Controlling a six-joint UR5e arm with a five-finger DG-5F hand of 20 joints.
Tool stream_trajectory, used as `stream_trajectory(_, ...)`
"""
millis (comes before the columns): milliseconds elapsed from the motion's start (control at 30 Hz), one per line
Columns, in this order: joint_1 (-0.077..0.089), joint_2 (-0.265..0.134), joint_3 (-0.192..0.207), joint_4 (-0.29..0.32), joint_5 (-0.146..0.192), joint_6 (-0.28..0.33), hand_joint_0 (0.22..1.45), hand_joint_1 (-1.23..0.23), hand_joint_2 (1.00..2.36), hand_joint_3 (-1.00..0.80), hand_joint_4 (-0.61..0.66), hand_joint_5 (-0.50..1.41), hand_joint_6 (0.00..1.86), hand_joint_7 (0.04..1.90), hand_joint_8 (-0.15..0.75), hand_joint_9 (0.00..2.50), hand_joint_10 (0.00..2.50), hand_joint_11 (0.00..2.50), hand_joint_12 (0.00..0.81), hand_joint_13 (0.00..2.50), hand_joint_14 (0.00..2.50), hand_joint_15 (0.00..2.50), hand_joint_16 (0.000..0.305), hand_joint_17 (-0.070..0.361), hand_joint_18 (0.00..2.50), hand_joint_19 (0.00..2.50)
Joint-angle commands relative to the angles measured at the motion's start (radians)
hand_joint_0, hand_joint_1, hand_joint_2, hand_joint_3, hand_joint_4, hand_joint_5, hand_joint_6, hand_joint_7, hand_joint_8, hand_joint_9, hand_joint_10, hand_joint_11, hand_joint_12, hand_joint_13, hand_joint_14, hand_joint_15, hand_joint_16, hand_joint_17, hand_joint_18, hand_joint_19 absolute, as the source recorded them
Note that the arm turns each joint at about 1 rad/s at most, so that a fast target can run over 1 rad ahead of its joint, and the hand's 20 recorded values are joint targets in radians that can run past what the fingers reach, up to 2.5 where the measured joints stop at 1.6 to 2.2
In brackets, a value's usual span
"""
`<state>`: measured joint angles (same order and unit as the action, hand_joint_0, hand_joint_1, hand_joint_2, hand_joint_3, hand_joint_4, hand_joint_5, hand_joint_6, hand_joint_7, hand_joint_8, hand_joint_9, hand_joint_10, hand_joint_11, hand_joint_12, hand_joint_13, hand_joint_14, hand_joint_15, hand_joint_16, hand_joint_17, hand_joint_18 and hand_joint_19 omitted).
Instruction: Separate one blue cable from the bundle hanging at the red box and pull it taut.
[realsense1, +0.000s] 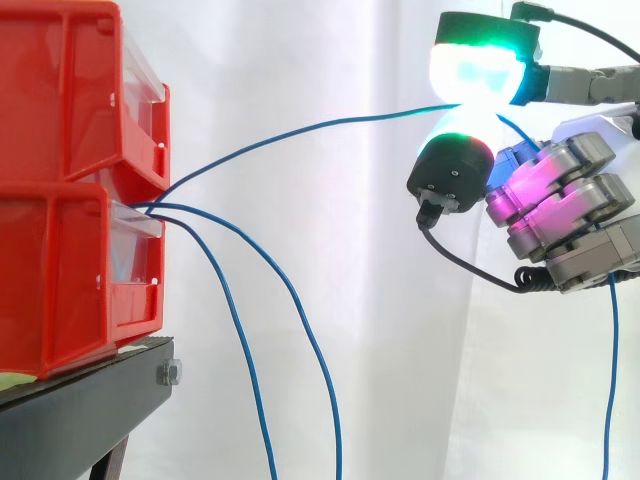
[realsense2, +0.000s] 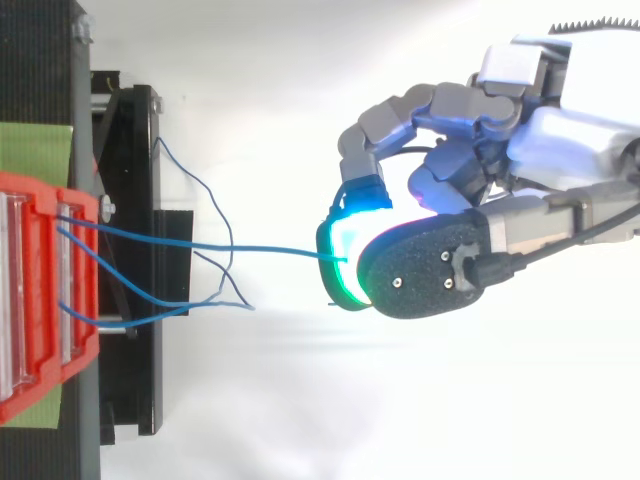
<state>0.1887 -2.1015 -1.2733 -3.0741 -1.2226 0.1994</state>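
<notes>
The hand is clamped on one blue cable, pinching it between two glowing fingertip pads well out from the stacked red bins; its other fingers are curled behind. The cable leaves the gap between the upper and lower bin and rises to the pinch in a shallow bow, so it looks nearly taut but probably not fully; its free tail drops past the hand. Two other blue cables hang slack from the same gap, beside the black stand, apart from the held one. The cable looks thin, light and limp, with a smooth jacket likely to slide between soft pads; a firm pinch across its width, as here, should suit; a hard pull may strain its anchorage at the bins.
</notes>
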Motion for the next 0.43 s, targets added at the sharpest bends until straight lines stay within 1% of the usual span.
stream_trajectory(0, 0.000, 0.000, 0.000, 0.000, 0.000, 0.000, 0.67, -0.71, 1.02, -0.11, 0.16, -0.16, 0.94, 1.26, 0.295, 0.88, 1.95, 1.32, 0.358, 0.92, 2.39, 1.44, 0.034, 0.076, 1.42, 2.20)
stream_trajectory(400, 0.000, 0.000, 0.000, 0.000, 0.000, 0.000, 0.67, -0.71, 1.02, -0.10, 0.15, -0.16, 0.94, 1.26, 0.299, 0.88, 1.99, 1.30, 0.360, 0.92, 2.39, 1.46, 0.033, 0.075, 1.42, 2.19)
